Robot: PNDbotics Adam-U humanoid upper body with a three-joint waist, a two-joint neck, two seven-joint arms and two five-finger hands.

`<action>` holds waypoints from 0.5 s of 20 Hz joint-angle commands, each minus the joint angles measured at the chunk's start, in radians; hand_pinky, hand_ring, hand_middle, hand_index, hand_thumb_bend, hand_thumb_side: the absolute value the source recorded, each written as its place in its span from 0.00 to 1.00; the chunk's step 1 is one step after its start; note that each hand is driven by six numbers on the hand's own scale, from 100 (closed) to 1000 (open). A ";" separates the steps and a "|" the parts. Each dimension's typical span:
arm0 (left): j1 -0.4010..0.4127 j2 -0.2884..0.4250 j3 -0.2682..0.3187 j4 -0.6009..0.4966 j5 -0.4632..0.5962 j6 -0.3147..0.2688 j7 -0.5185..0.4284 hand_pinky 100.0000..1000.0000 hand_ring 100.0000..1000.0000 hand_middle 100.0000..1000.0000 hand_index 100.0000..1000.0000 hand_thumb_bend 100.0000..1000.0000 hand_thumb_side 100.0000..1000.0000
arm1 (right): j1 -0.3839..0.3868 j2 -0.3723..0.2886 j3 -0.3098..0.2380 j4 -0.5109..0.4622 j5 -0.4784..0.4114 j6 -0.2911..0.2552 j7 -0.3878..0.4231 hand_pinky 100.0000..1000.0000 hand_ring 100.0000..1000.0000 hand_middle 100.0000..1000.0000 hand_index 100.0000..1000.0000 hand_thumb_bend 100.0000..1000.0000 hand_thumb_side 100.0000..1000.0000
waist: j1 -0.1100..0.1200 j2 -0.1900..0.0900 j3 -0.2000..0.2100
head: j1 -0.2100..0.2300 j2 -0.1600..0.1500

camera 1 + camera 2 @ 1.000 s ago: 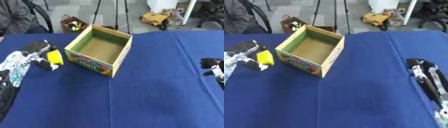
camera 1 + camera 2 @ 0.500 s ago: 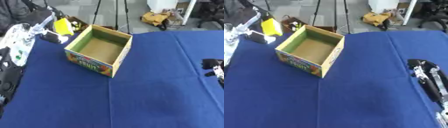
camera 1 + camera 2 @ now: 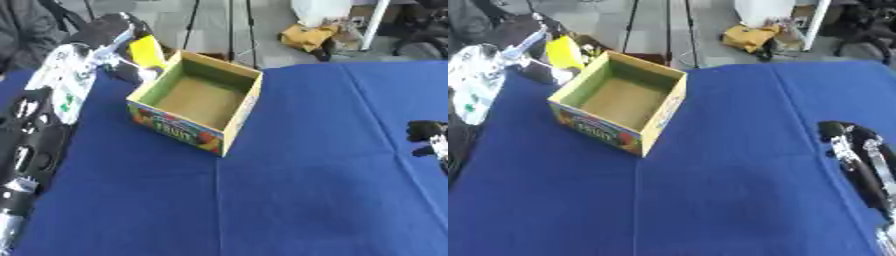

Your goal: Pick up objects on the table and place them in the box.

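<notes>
Blue tablecloth [image 3: 306, 190], perhaps yellow bag [image 3: 308, 36]

Count: one open box [image 3: 196, 101], one yellow object [image 3: 146, 51], two robot hands — left hand [image 3: 112, 36], right hand [image 3: 856, 150].

The left robot hand [image 3: 114, 37] is raised with fingers curled, while the right robot hand [image 3: 857, 150] hovers above the table.

left robot hand [image 3: 109, 37] lifted yellow object [image 3: 146, 51], now beside box [image 3: 198, 101] rim
</notes>
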 commanded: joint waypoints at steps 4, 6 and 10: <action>-0.058 -0.021 0.012 0.126 -0.070 -0.030 0.034 0.34 0.27 0.27 0.47 0.24 0.23 | -0.012 -0.014 -0.002 -0.005 -0.003 -0.003 0.004 0.56 0.69 0.64 0.76 0.00 1.00 | -0.004 -0.014 -0.003 | 0.006 -0.011; -0.061 -0.025 0.012 0.158 -0.081 -0.044 0.059 0.37 0.30 0.30 0.50 0.25 0.25 | -0.012 -0.013 -0.002 -0.005 -0.004 -0.003 0.004 0.56 0.69 0.64 0.76 0.00 1.00 | -0.004 -0.013 -0.005 | 0.006 -0.012; -0.064 -0.044 -0.002 0.230 -0.110 -0.065 0.058 0.38 0.30 0.30 0.50 0.25 0.25 | -0.013 -0.009 -0.002 -0.005 -0.006 -0.004 0.005 0.56 0.69 0.64 0.76 0.00 1.00 | -0.003 -0.013 -0.013 | 0.007 -0.014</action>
